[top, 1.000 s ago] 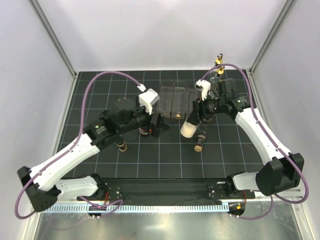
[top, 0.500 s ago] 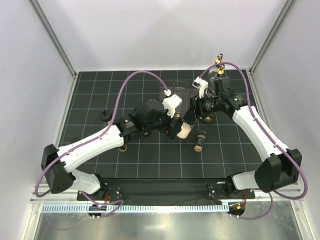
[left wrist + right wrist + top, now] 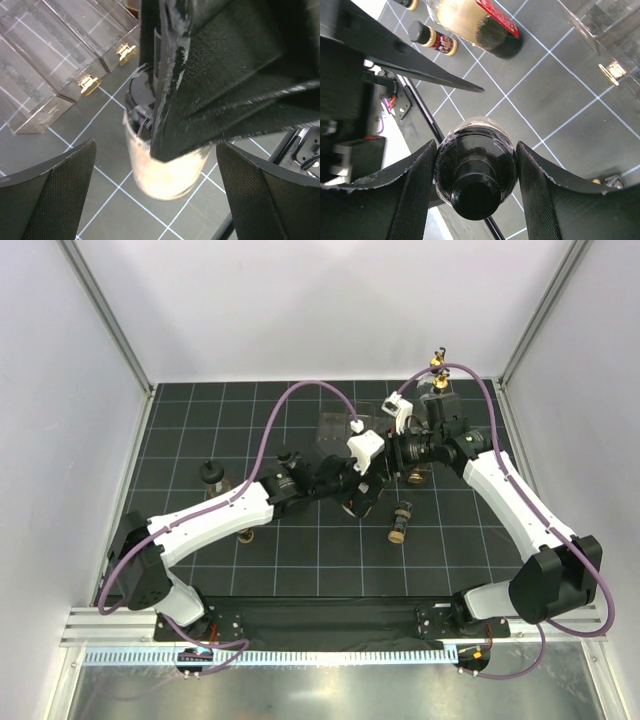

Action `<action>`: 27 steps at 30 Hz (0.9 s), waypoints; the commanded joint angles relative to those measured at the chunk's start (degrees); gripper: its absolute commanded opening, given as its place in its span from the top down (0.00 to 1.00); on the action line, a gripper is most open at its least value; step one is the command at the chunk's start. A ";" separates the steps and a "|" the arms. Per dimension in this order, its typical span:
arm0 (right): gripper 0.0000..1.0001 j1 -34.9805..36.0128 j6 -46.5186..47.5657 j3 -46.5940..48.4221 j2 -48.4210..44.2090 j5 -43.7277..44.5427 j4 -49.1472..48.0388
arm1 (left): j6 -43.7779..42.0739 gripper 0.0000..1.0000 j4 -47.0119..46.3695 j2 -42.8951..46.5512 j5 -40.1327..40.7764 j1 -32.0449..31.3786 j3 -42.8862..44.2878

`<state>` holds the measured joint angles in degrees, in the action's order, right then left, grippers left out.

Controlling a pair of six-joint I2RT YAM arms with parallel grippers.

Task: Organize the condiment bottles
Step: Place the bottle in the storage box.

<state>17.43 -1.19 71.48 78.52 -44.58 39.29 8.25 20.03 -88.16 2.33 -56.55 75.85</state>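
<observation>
1. Presently the right tool (image 3: 476, 176) is partly closed on a pale-filled bottle (image 3: 475, 150), clamping it just below the black cap; it looks lifted off the counter (image 3: 555, 100).
2. Opposite, the left tool (image 3: 160, 200) is spread wide, one finger either side of that bottle's body without touching it (a hand-over looks likely).
3. Being glass, the bottle should be rigid, smooth and breakable, and the filling probably puts the weight low.
4. Best hold, I judge, is square across the round body, below the cap; a skewed pinch could slip.
5. Further out, a red-labelled bottle (image 3: 480, 22) and a small brown bottle (image 3: 432, 39) rest on the counter, and the clear rack (image 3: 45, 65) sits close by.
</observation>
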 commanded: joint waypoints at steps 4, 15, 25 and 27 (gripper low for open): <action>0.96 0.32 -3.03 1.29 -1.09 -5.34 -4.31 | -0.87 0.10 -3.68 -1.75 -1.01 -0.31 2.54; 0.96 0.24 -2.85 -0.47 -2.14 -5.43 -5.27 | -0.69 0.72 -3.77 -2.54 -1.80 -0.31 3.42; 0.22 0.15 0.93 -0.73 -5.48 -2.98 -4.66 | -1.31 1.00 -3.95 0.62 -1.89 -0.14 -0.35; 0.09 -0.20 3.56 -0.47 -6.18 -2.27 -3.87 | -1.48 1.00 -4.65 1.41 -1.80 0.30 -1.06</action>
<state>16.38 -2.02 69.73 76.82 -45.06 36.29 7.16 18.92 -89.47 0.78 -56.77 75.59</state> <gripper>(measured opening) 0.882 0.644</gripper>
